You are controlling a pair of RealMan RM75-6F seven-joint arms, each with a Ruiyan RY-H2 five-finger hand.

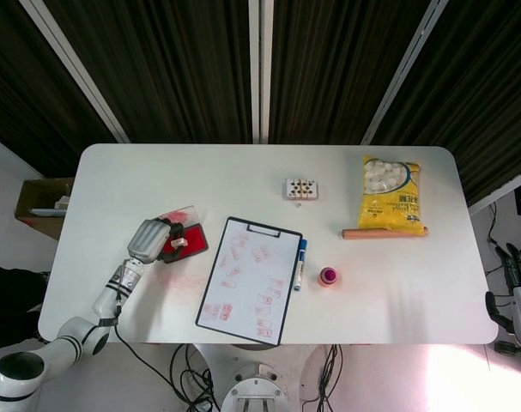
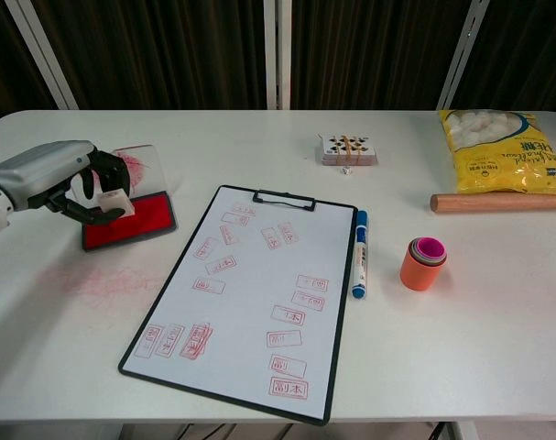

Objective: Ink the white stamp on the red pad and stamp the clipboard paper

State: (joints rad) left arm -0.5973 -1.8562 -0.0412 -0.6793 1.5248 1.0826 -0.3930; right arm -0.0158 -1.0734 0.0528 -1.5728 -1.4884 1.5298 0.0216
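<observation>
At bench left: left hand fingers grasping stamp, on pad.
Coming move: paper lies rightward of stamp; long axis runs near-to-far; left hand nearer.
Paper writing: red marks, partly readable (副本).
Far right: right hand, fingers' state cannot tell.

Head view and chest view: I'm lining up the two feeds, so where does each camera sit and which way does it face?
Head view: high above, looking steeply down and forward over the table; shows left hand and right hand at the edge.
Chest view: low at the front edge, facing across; only left hand shows.
Shared: white stamp, red pad, clipboard.
</observation>
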